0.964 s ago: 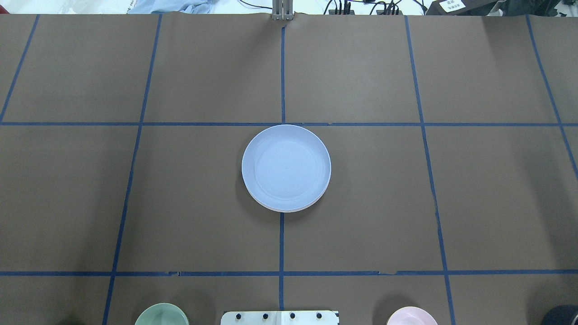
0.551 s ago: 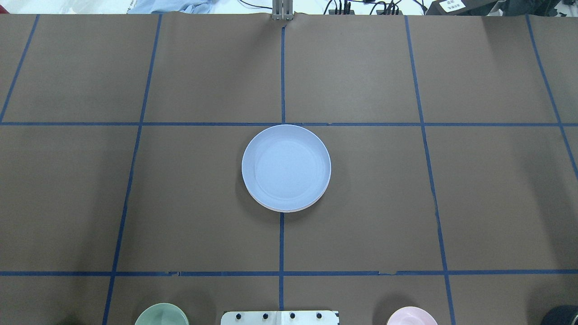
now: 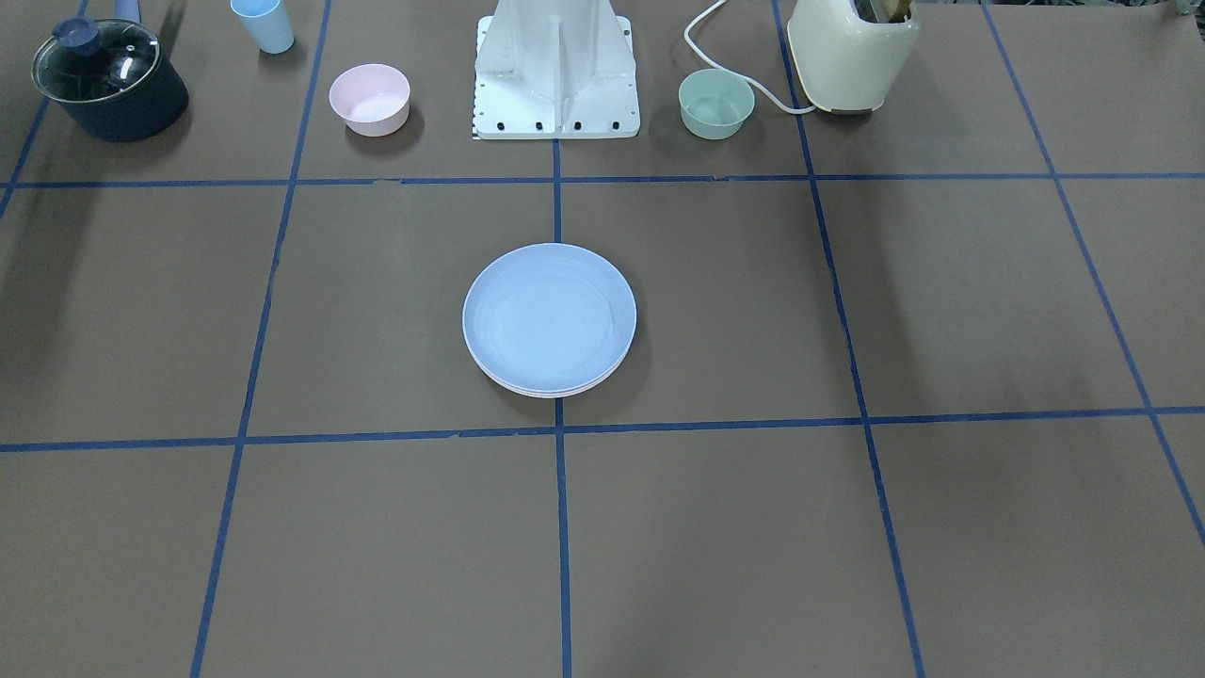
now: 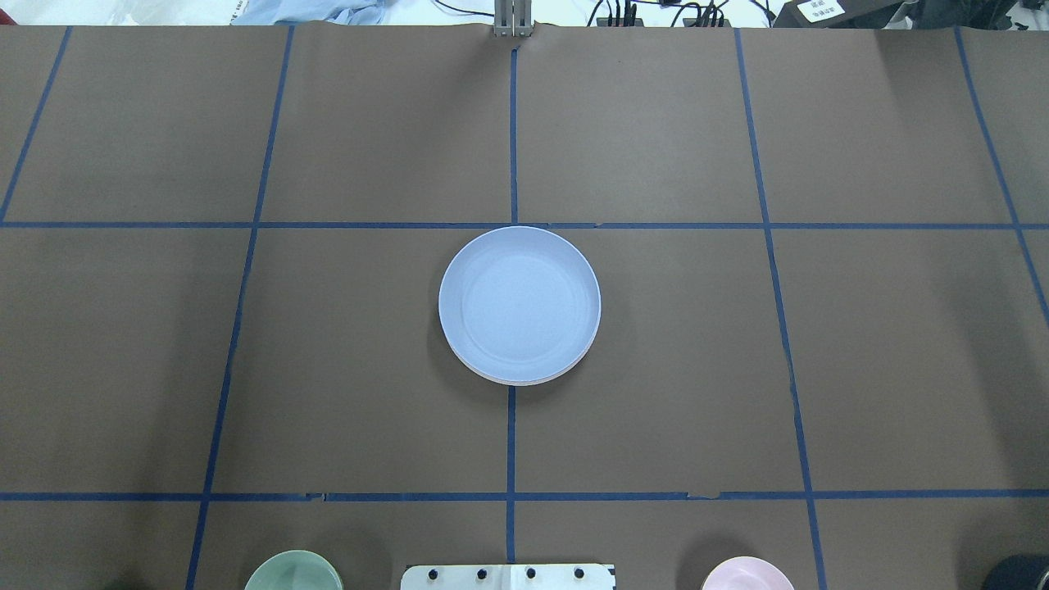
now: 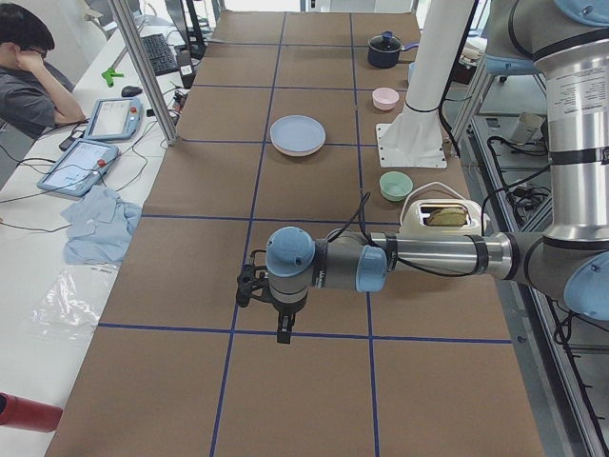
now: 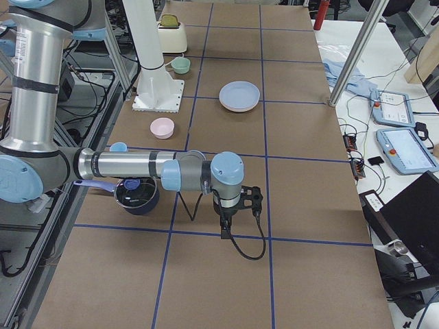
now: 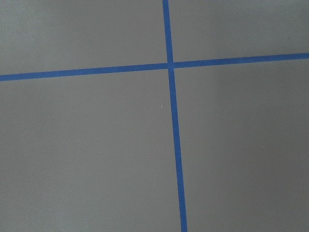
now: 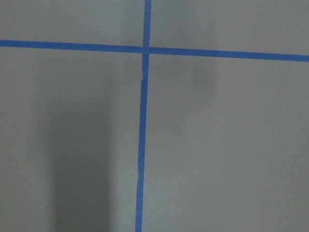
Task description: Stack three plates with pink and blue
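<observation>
The pale blue plate (image 4: pixel 519 303) lies on top of a stack at the table's middle, also seen in the front view (image 3: pixel 549 315). Thin pale rims of plates under it peek out at the stack's near edge (image 3: pixel 555 390); I cannot tell their colours. The pink and cream plates show nowhere else. My left gripper (image 5: pixel 280 328) hangs over the table far to the left of the stack. My right gripper (image 6: pixel 225 229) hangs far to the right. Both show only in the side views, so I cannot tell if they are open or shut. The wrist views show only bare table.
Along the robot's edge stand a small pink bowl (image 3: pixel 369 98), a small green bowl (image 3: pixel 716 103), a dark lidded pot (image 3: pixel 108 79), a blue cup (image 3: pixel 264 24), a cream toaster (image 3: pixel 852 52) and the robot's base (image 3: pixel 555 71). An operator (image 5: pixel 29 76) sits beside the table.
</observation>
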You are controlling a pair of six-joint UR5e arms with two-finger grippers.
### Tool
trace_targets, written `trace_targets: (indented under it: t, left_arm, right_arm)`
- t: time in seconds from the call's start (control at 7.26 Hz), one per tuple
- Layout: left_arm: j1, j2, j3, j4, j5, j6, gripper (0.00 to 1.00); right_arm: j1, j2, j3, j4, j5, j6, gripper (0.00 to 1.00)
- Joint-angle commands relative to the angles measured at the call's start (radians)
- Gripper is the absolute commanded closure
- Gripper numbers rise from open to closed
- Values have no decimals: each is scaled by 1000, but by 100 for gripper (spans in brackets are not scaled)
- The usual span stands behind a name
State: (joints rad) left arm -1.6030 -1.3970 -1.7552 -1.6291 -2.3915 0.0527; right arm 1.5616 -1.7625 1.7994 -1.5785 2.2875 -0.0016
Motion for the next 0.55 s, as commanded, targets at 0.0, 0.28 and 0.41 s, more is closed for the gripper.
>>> trace_targets:
  t: [0.0, 0.28, 0.41]
  left_arm:
    - [0, 1, 11, 2, 2, -1, 0]
    - [0, 0, 31, 0, 0, -1, 0]
    - [0, 0, 43, 0, 0, 1, 0]
  right_arm:
    - [0, -3, 0, 2, 1, -1, 0]
    - [0, -3, 0, 0, 3, -2, 0]
    - [0, -3, -2, 0, 3, 0, 0]
